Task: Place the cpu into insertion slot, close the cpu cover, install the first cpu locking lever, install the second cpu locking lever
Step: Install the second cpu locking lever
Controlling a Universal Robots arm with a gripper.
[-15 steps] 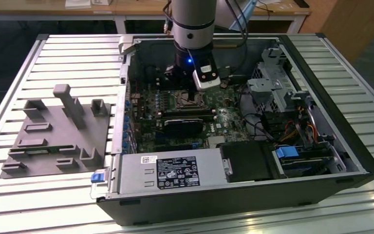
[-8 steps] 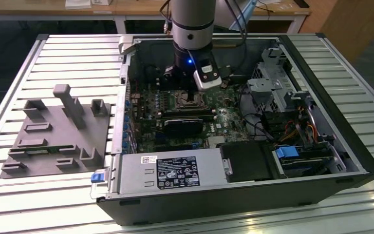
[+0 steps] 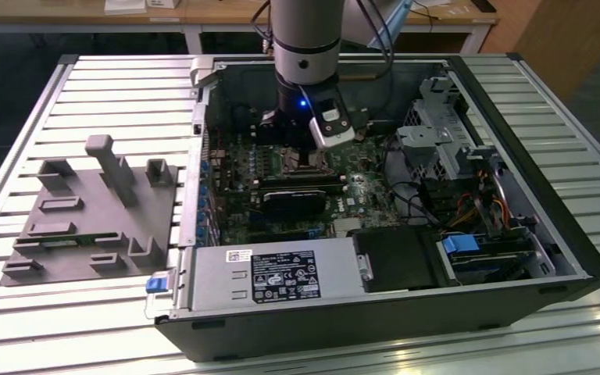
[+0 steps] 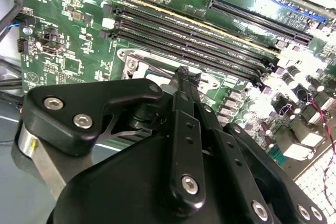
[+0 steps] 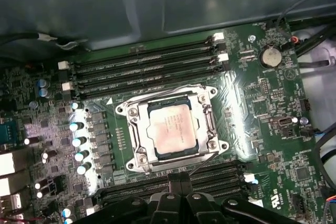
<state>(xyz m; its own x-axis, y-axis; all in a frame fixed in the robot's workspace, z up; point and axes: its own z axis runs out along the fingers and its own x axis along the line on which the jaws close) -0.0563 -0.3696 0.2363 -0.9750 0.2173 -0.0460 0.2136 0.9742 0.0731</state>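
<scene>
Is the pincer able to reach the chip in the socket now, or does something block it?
Probably yes. The pincer hangs just beside the cover, and the chip lies bare in the cover's window, with nothing lying over it.

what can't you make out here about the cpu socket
- First wrist view: the locking levers beside the cpu cover are too thin to tell if latched.
- Exterior view: the arm hides the cpu.
- Second wrist view: the pincer blocks most of the insertion slot.
</scene>
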